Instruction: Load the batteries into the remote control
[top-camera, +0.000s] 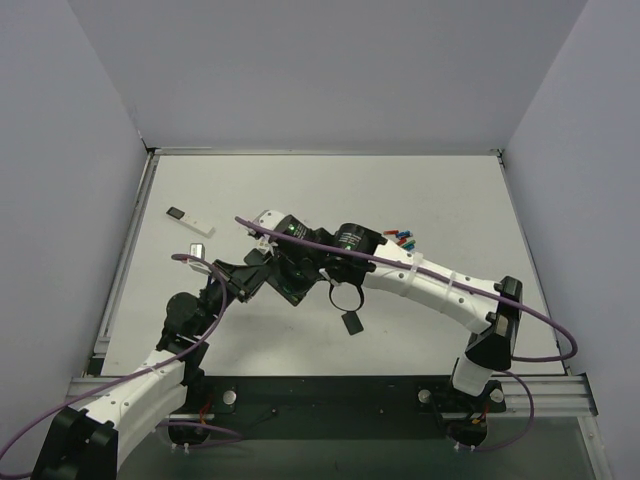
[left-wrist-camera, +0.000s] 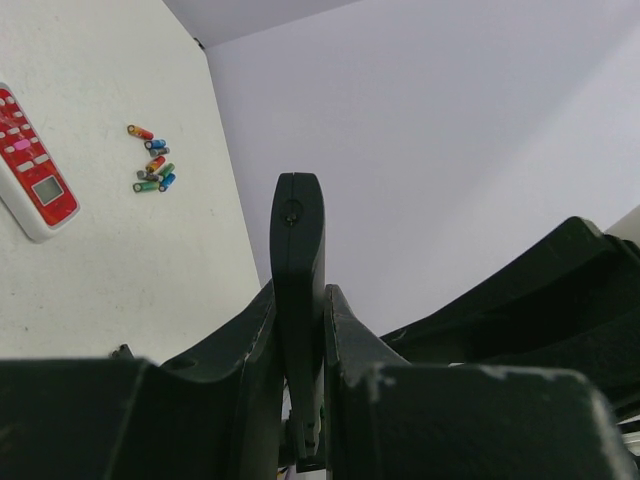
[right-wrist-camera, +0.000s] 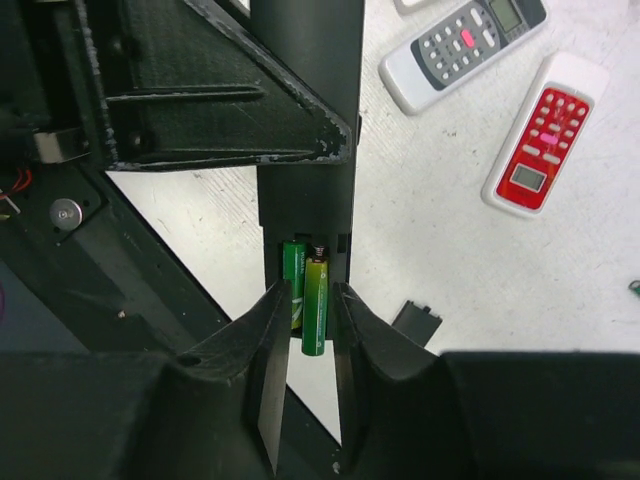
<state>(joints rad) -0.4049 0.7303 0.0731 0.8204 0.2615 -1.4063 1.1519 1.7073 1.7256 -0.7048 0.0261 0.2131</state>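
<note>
In the middle of the table (top-camera: 420, 190), the two arms meet. The left claw (left-wrist-camera: 300, 295) is squeezed tight on the black remote (left-wrist-camera: 297, 225), gripping its broad sides so that its open back faces the other arm. I think this is to keep it from wobbling while things get pushed in.

The right claw (right-wrist-camera: 309, 292) has its fingers very near each side of a green battery (right-wrist-camera: 316, 310). It is letting go. That battery sits partly in the slot with its bottom end poking out. Next to it, another green battery (right-wrist-camera: 293, 272) lies inside.

Both are small, shiny, round tubes (like tiny cans). The remote looks like smooth, dark, hard plastic. Its little black lid (right-wrist-camera: 415, 320) lies flat on the table. The spare batteries (left-wrist-camera: 152, 165) wait in a loose pile, well apart.
</note>
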